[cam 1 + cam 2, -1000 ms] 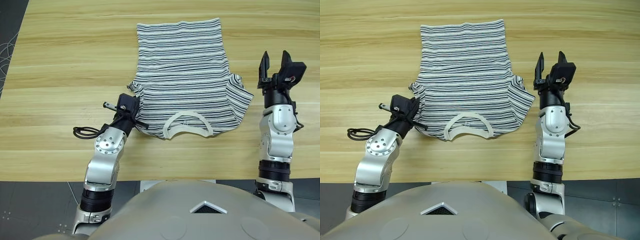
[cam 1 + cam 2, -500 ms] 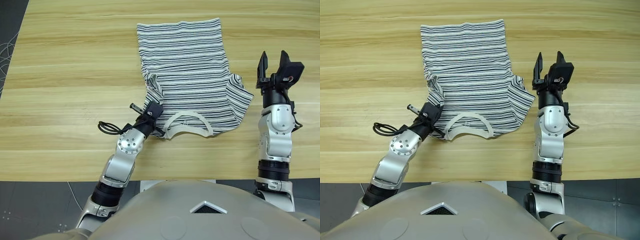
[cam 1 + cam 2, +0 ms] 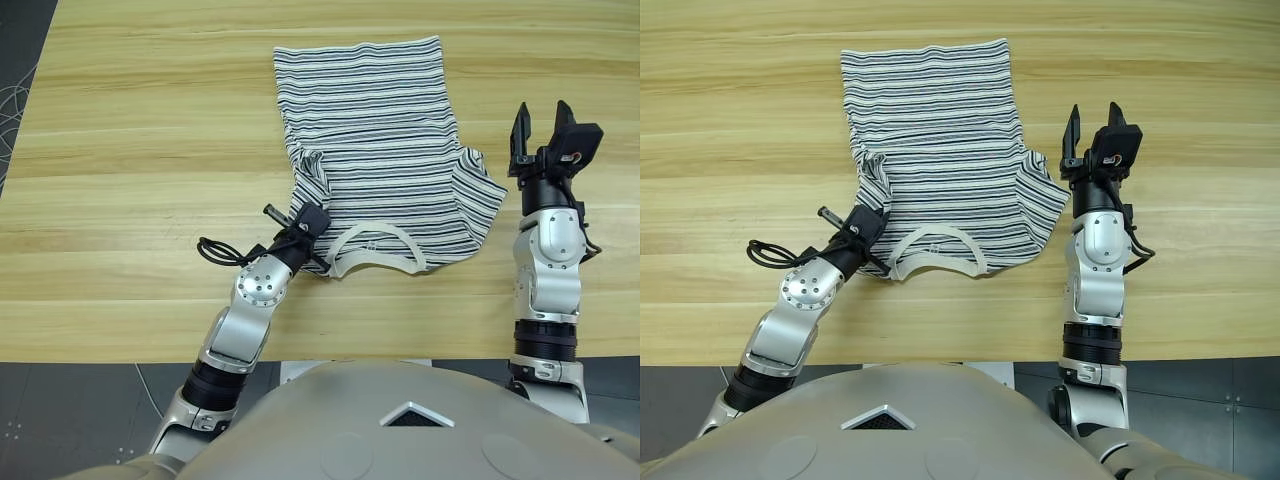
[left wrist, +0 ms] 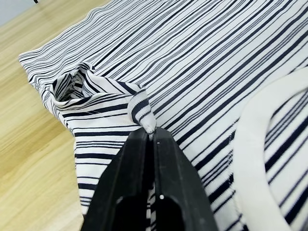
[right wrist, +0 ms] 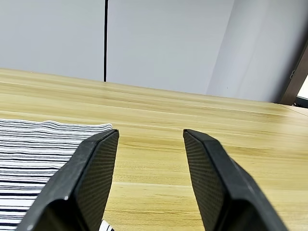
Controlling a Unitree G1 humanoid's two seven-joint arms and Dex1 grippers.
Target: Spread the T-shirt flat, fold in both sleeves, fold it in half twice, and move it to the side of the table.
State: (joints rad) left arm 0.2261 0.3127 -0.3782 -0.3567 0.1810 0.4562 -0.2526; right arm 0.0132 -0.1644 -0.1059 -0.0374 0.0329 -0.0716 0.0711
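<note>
When we read the head views, we find the T-shirt (image 3: 370, 130) lying on the wooden table (image 3: 150, 100), with its hem at the far side and its white collar (image 3: 380, 250) nearest the robot. The left-hand sleeve (image 3: 305, 165) is turned inward over the body, while the right-hand sleeve (image 3: 480, 190) lies spread outward. The left gripper (image 3: 308, 222) sits at the shirt's near left corner, just beside the collar, and a black cable (image 3: 215, 250) loops on the table beside that wrist. The right gripper (image 3: 541, 115) points level toward the far side just beside the right-hand sleeve, apart from the cloth, set wide with nothing in it. Turning to the left wrist view, we see the left gripper's jaws closed narrow on a small pinch of striped sleeve edge (image 4: 142, 108), which stands up from the tips. A puckered fold of cloth lies beyond it, and the collar band runs along one side. Turning to the right wrist view, we see the two black fingers (image 5: 91, 178) held wide apart over bare wood and empty. The striped edge of the shirt lies flat on the table beside one of them.
</note>
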